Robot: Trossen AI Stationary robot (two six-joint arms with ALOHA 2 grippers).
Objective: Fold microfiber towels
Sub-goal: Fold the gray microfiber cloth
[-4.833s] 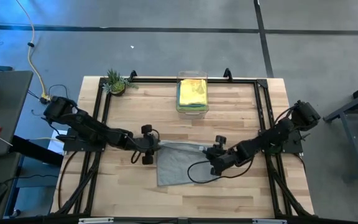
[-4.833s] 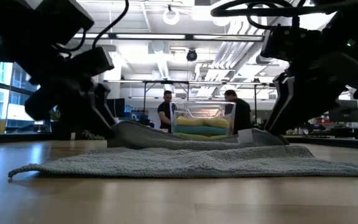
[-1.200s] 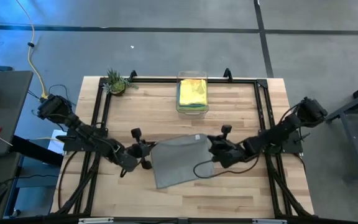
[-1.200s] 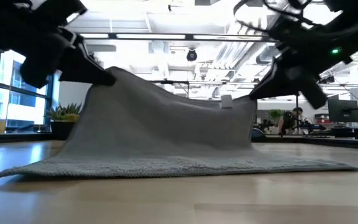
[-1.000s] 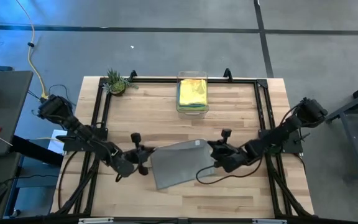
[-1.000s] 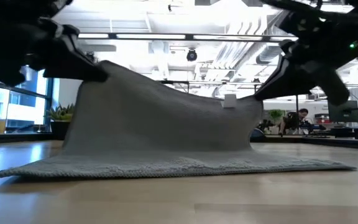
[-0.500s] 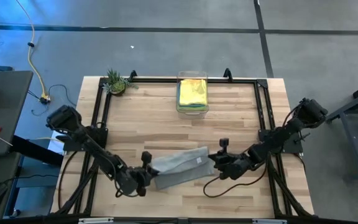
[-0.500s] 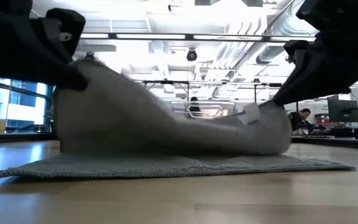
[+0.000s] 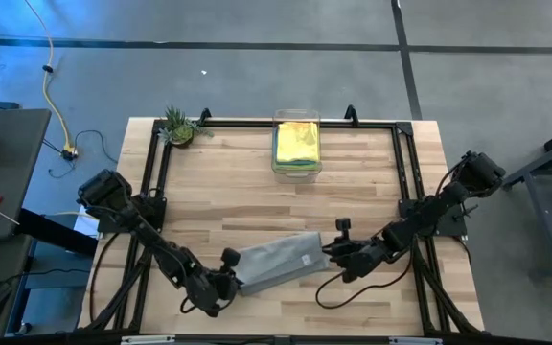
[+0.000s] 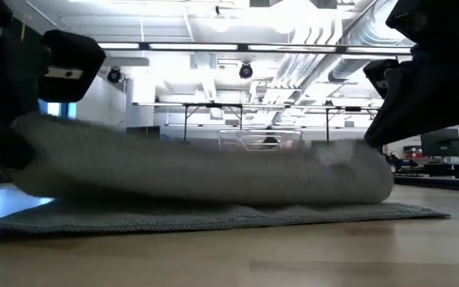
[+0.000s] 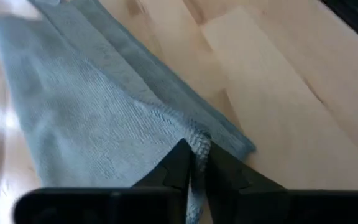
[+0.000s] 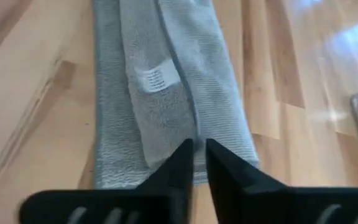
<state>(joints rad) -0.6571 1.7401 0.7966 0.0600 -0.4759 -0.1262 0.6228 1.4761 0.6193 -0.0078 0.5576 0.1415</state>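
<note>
Two grippers pinch the folded-over edge of the grey towel [image 9: 274, 263], which lies doubled near the front middle of the table [image 9: 353, 182]: the left gripper [image 9: 226, 282] at its left end, the right gripper [image 9: 336, 255] at its right end, each with fingers nearly closed on the cloth. Soft, light and limp, the towel sags between the holds and is probably best taken at corners or hems. More towels [image 9: 296, 142] sit stacked in the clear bin [image 9: 278, 165] at the far edge.
</note>
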